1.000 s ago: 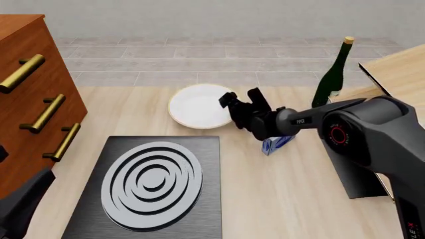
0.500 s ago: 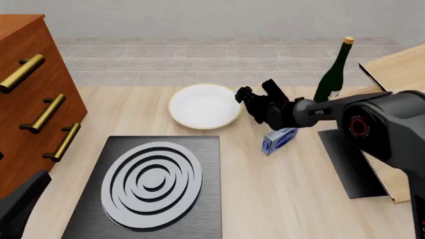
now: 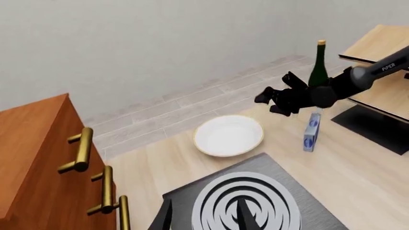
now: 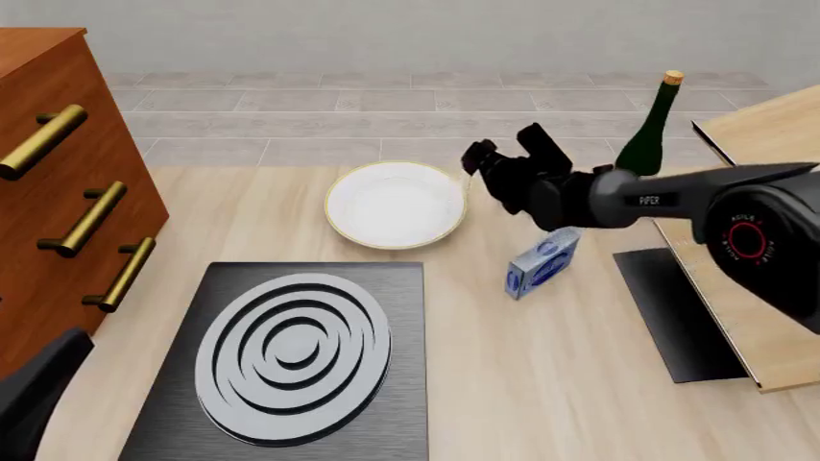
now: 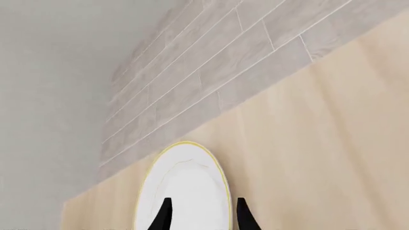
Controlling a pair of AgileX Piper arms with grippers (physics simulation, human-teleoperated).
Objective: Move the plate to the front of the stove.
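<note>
Resting flat on the table (image 4: 590, 384), the plate (image 4: 395, 204) lies just beyond the stove (image 4: 288, 360). Right pincer (image 4: 502, 146) hovers beside its right edge, parted and empty. Left pincer (image 3: 204, 219) hangs open short of the burner rings, holding nothing. Nearby: blue box (image 4: 541, 262), green bottle (image 4: 648, 130).

one plate (image 4: 394, 204), one stove (image 4: 294, 357) — one bottle (image 4: 647, 134), one carton (image 4: 540, 263).

A green bottle (image 4: 647, 134), blue carton (image 4: 541, 263) and wooden drawers (image 4: 64, 192).
</note>
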